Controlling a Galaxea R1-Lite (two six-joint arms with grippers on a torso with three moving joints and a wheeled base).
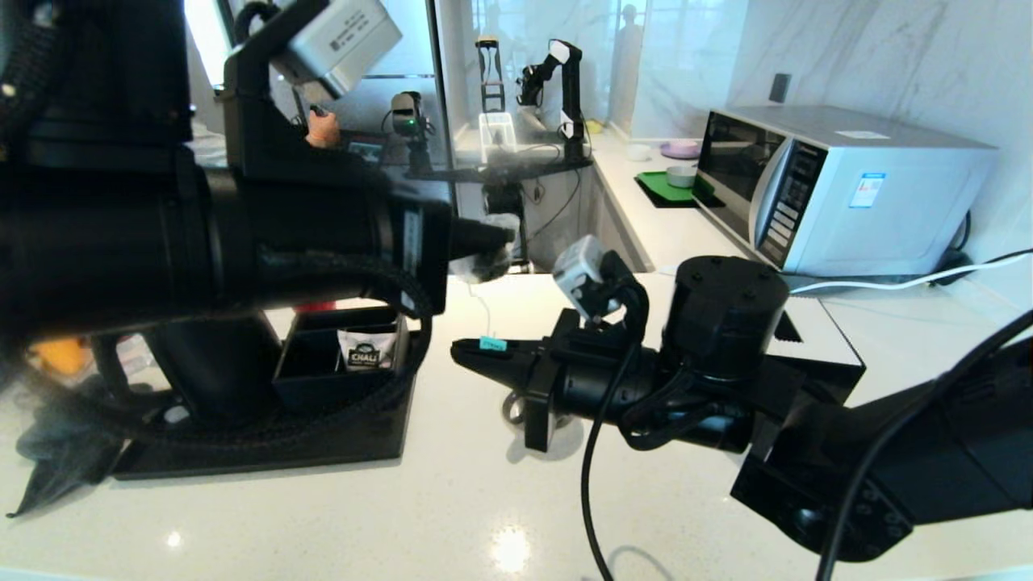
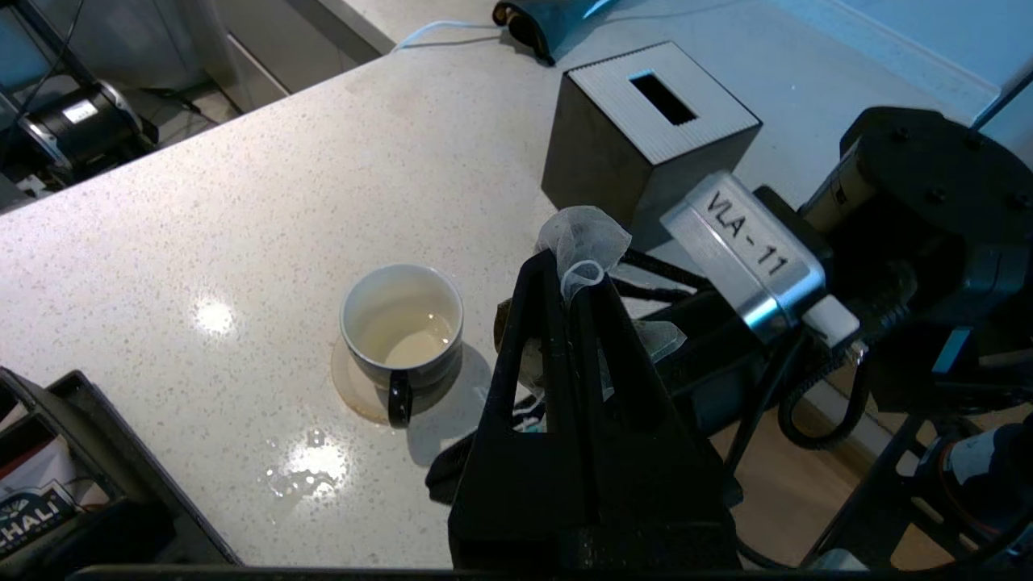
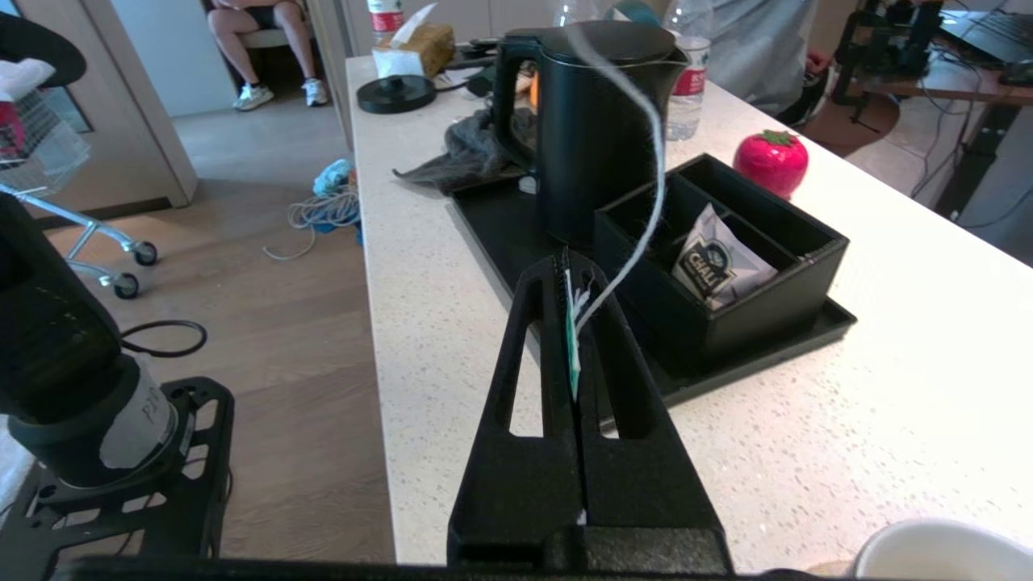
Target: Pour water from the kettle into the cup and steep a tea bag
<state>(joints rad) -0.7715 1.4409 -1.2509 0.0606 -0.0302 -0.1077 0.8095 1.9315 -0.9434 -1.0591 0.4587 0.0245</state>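
Observation:
My left gripper (image 2: pixel 573 270) is shut on the tea bag (image 2: pixel 585 234), a greyish-white mesh bunched at its fingertips, held in the air beside the cup (image 2: pixel 402 323). The black cup stands on the counter with a little pale yellowish water (image 2: pixel 416 343) inside. From the bag a thin white string (image 3: pixel 655 169) runs down to a small teal tag (image 3: pixel 571 343), on which my right gripper (image 3: pixel 571 270) is shut. In the head view the right gripper (image 1: pixel 464 351) sits lower than the left gripper (image 1: pixel 504 236). The black kettle (image 3: pixel 597 121) stands on a black tray (image 3: pixel 815 331).
A black compartment box on the tray holds a CHALI sachet (image 3: pixel 714 262). A red strawberry-shaped thing (image 3: pixel 771 161) and bottles stand past it. A black tissue box (image 2: pixel 646 121) is beyond the cup, a microwave (image 1: pixel 839 186) at the back right. A wet patch (image 2: pixel 311 472) lies by the cup.

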